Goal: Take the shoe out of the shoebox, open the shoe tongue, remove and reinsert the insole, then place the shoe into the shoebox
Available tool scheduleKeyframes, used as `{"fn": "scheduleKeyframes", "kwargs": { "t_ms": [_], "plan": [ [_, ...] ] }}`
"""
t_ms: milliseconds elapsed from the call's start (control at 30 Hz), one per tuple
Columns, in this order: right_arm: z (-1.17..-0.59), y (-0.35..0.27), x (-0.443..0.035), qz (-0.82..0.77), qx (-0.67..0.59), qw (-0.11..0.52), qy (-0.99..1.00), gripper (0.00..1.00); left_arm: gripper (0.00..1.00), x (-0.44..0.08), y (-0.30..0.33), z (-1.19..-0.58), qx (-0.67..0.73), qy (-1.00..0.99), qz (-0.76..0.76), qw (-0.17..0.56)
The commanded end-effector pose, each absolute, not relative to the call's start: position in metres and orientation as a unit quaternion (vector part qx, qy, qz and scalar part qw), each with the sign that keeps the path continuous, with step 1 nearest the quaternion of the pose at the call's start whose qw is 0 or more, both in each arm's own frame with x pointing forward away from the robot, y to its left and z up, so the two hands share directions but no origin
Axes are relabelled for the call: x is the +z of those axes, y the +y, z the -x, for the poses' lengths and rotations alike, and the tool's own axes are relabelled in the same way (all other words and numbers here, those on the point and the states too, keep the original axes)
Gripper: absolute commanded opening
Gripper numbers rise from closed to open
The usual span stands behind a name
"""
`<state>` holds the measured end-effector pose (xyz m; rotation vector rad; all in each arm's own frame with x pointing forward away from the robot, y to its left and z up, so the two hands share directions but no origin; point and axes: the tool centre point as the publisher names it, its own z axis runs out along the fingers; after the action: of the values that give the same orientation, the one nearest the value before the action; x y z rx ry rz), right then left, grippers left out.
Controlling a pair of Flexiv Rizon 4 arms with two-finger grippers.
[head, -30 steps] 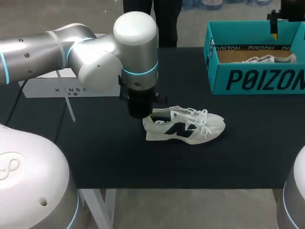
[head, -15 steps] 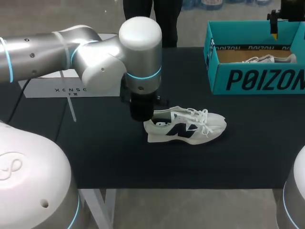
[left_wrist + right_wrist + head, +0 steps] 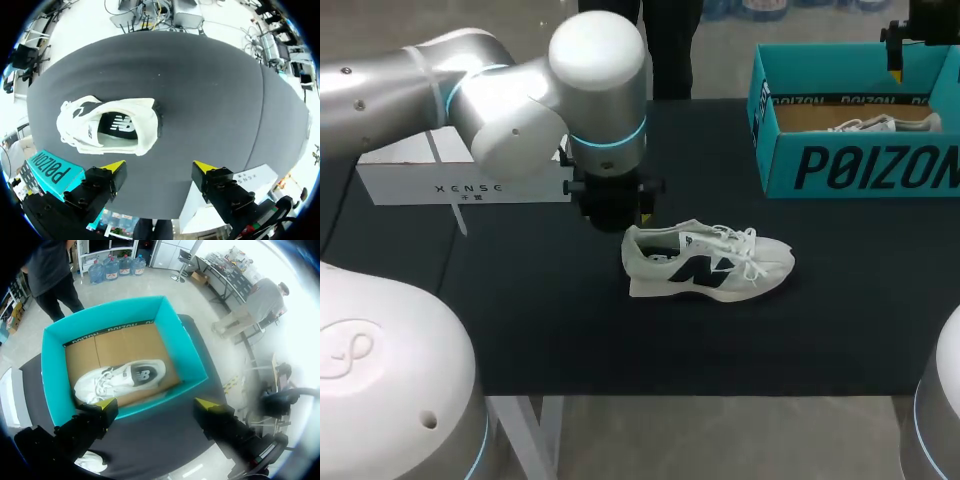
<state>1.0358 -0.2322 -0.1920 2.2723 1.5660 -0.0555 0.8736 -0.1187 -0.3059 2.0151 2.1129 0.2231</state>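
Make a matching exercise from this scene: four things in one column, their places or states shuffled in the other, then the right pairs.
Things
1. loose shoe
2. second shoe
3. left gripper
4. right gripper

Places or states
A. lying inside the teal shoebox
B. open, empty, above the shoebox
C. on the black table, outside the shoebox
D. open, empty, above the table near the loose shoe's heel

Pairs: 1-C, 2-A, 3-D, 4-B

We see a matt black desk (image 3: pixel 540 320), a white cloth shoe (image 3: pixel 705 265), a teal cardboard shoebox (image 3: pixel 860 165) and our glossy left arm (image 3: pixel 520 110).
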Motion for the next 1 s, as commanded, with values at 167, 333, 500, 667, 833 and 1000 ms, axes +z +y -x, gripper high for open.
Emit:
{"fn": "scheduleKeyframes", "kwargs": {
  "t_ms": [167, 333, 500, 667, 833, 1000],
  "plan": [
    [-1.035, -0.232, -0.192, -0.808, -0.019, 0.190, 0.557, 1.00, 1.00, -0.258, -0.021, -0.864, -0.088, 0.758, -0.631, 0.143],
    [-1.035, -0.232, -0.192, -0.808, -0.019, 0.190, 0.557, 1.00, 1.00, -0.259, 0.009, -0.844, -0.173, 0.778, -0.581, 0.161],
    [-1.035, -0.232, -0.192, -0.808, -0.019, 0.190, 0.557, 1.00, 1.00, -0.267, 0.020, -0.827, -0.160, 0.787, -0.577, 0.145],
    [-1.035, -0.232, -0.192, -0.808, -0.019, 0.190, 0.557, 1.00, 1.00, -0.265, 0.016, -0.821, -0.107, 0.763, -0.626, 0.116],
    [-1.035, -0.232, -0.192, -0.808, -0.019, 0.190, 0.557, 1.00, 1.00, -0.265, 0.016, -0.821, -0.107, 0.763, -0.626, 0.116],
    [-1.035, -0.232, -0.192, -0.808, -0.019, 0.190, 0.557, 1.00, 1.00, -0.265, 0.016, -0.821, -0.107, 0.763, -0.626, 0.116]
  ]
}}
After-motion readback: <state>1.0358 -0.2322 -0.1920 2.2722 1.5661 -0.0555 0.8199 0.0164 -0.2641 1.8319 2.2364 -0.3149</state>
